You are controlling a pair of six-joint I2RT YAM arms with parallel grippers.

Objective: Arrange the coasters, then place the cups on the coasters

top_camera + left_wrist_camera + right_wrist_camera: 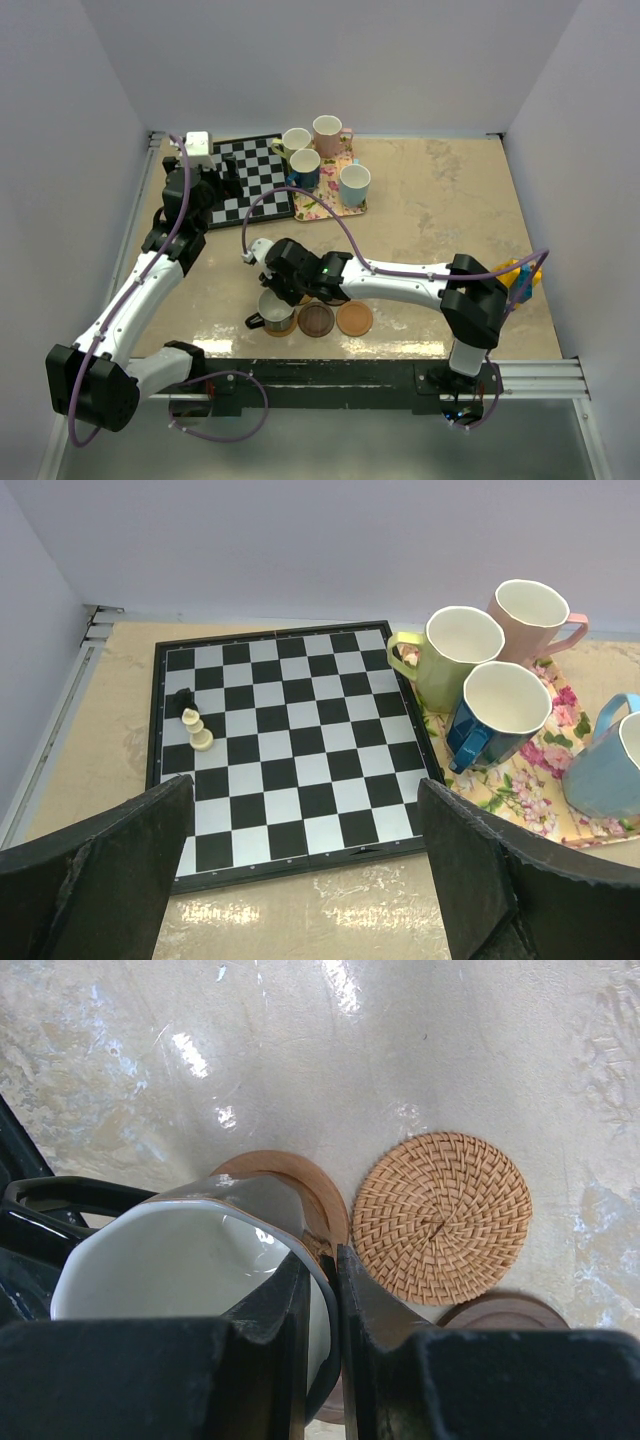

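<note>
My right gripper (283,290) (322,1255) is shut on the rim of the black cup (277,311) (180,1260), one finger inside its white bowl and one outside. The cup is over an orange-brown coaster (283,328) (300,1175) and hides most of it. A dark brown coaster (316,320) (500,1310) and an orange coaster (354,319) lie beside it. The right wrist view also shows a woven coaster (442,1217). The yellow-green (450,655), pink (530,615), dark blue (500,715) and light blue (610,765) cups stand on the floral tray (520,790). My left gripper (215,188) (305,880) hangs open over the chessboard's left side.
A chessboard (250,180) (290,750) lies at the back left with a white piece (197,730) and a black piece (181,698) on it. A yellow and blue object (520,275) sits at the right wall. White walls close in three sides.
</note>
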